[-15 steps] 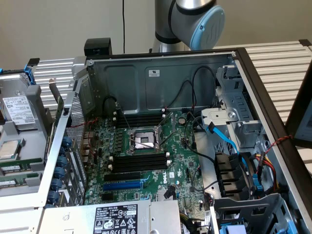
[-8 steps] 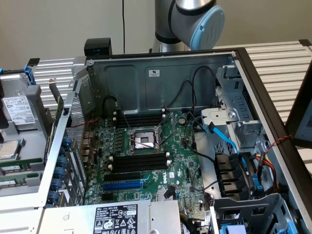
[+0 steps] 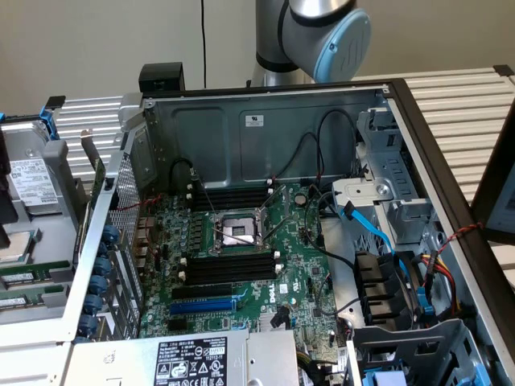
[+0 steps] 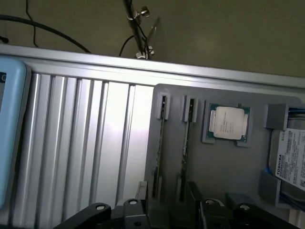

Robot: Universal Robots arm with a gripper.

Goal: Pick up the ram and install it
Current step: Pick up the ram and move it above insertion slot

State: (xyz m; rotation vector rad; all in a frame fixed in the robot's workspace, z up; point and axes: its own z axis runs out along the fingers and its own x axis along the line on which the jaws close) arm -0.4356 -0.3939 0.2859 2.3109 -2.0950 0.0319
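Gripper: you see the gripper [image 4: 169, 210] low over the near end of the tray, jaws apart. The fingertips show at the bottom of the picture, but you cannot tell whether they touch anything.
Ram: the first ram stick [image 4: 160, 143] and second ram stick [image 4: 185, 143] stand on edge, side by side, in slots of the grey tray [image 4: 228, 95]. Their near ends run in between the jaws and are lost in shadow. You see them edge-on in the wrist view, but the exterior view shows their white labels.
Tray neighbours: a processor [image 4: 228, 123] lies flat just beside the second stick. Past it is a hard drive [image 4: 288, 160], cut off by the picture's edge.
Desk: the ribbed metal desk [image 4: 86, 143] carries the tray.
Computer case: in the exterior view the open computer case [image 3: 265, 129] is on that view's right of the tray. Its black memory slots [image 3: 229, 269] flank the processor socket [image 3: 237, 233], well apart from the sticks. Cables hide parts of the board.
Arm: the arm [image 3: 314, 32] rises behind the case, its top cut off.
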